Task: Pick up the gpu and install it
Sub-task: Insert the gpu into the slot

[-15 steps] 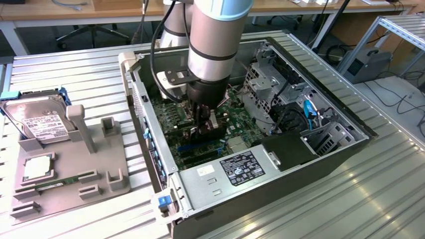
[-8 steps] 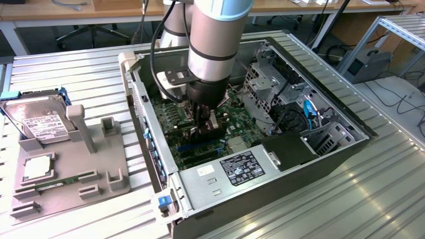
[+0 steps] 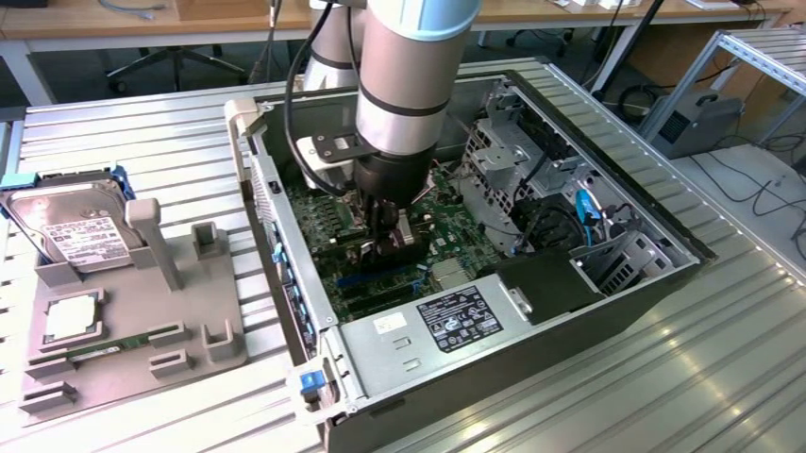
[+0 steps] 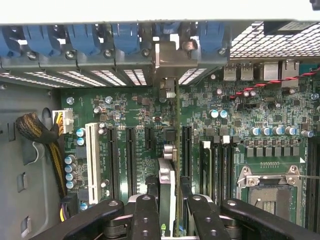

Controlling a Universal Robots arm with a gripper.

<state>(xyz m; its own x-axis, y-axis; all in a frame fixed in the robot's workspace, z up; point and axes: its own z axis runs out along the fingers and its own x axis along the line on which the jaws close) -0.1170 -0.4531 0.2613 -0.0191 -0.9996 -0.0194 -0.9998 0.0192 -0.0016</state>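
In the wrist view the gpu [image 4: 168, 182] stands edge-on between my fingers [image 4: 146, 212], a thin card with a pale metal strip along it, over the green motherboard [image 4: 135, 107] and in line with a black expansion slot. Its silvery bracket [image 4: 167, 55] reaches the case's rear slot openings. My gripper [image 4: 170, 202] is shut on the gpu. In the exterior view the gripper [image 3: 391, 241] is lowered inside the open computer case [image 3: 271, 203], above the motherboard [image 3: 441, 217], with the card partly hidden by the fingers.
Outside the case, at the exterior view's left, a grey fixture [image 3: 164, 283] holds a hard drive [image 3: 75, 231], a memory stick [image 3: 108, 351] and a square chip [image 3: 70, 319]. Inside are a power supply [image 3: 428, 330], a drive cage [image 3: 504, 160], cables [image 3: 554, 222] and blue slot latches [image 4: 80, 37].
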